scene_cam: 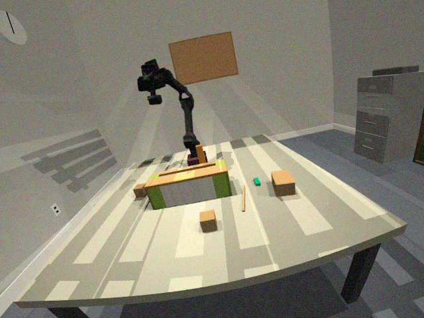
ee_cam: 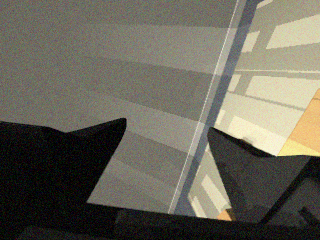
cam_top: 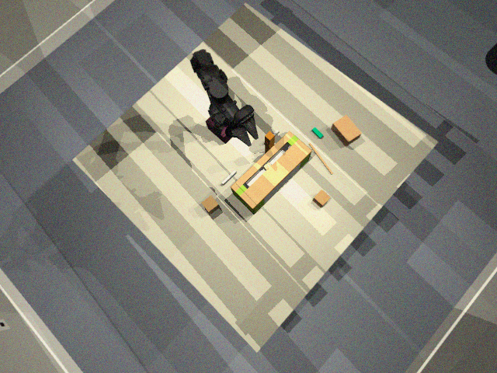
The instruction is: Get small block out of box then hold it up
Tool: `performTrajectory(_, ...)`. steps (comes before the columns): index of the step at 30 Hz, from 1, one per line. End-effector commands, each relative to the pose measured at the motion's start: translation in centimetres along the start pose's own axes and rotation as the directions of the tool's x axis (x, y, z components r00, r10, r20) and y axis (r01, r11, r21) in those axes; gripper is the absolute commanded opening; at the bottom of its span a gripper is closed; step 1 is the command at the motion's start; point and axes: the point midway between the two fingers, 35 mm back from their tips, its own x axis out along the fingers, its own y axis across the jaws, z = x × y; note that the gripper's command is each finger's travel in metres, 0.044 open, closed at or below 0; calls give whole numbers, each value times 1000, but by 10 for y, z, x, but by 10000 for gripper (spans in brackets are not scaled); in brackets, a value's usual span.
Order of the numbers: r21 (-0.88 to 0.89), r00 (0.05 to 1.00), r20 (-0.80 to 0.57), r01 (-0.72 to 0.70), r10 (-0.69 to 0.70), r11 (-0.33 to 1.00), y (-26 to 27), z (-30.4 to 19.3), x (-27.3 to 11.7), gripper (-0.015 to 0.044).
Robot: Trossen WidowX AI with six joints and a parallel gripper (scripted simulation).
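The box (cam_top: 276, 178) (scene_cam: 218, 186) stands mid-table, with an orange top, green ends and a long slot in the top. Its grey front pane (scene_cam: 188, 191) shows no block clearly. Through the slot in the top view a pale strip shows, with a small pale piece (cam_top: 266, 165) near the middle; I cannot tell whether this is the block. My gripper (cam_top: 253, 141) (ee_cam: 166, 126) is open and empty, high above the table on the slot side of the box. In the exterior view its fingers are hard to make out. The box's orange top (ee_cam: 306, 125) appears at the wrist view's right edge.
An orange upright post (cam_top: 269, 140) (scene_cam: 201, 154) stands close behind the box. A green block (cam_top: 317, 133) (scene_cam: 256, 181), a thin stick (cam_top: 321, 158) (scene_cam: 243, 198) and a white bar (cam_top: 228, 177) lie around it. Brown cubes (cam_top: 345, 130) (cam_top: 321, 198) (cam_top: 210, 204) stand farther out.
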Motion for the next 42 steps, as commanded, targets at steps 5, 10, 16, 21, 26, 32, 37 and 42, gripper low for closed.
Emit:
performTrajectory(5, 82, 942, -200, 290, -269, 954, -63, -67, 68, 400)
performTrajectory(10, 80, 887, -238, 423, -395, 903, -96, -100, 86, 400)
performTrajectory(16, 50, 752, -294, 628, -589, 777, -151, -156, 103, 400)
performTrajectory(21, -59, 563, -309, 794, -767, 606, -210, -220, 102, 400)
performTrajectory(26, -94, 441, -267, 873, -857, 478, -246, -249, 93, 400)
performTrajectory(32, -60, 300, -170, 948, -939, 313, -289, -269, 80, 400)
performTrajectory(37, -60, 300, -170, 948, -939, 313, -289, -267, 81, 400)
performTrajectory(42, -60, 300, -169, 948, -939, 313, -290, -260, 83, 400)
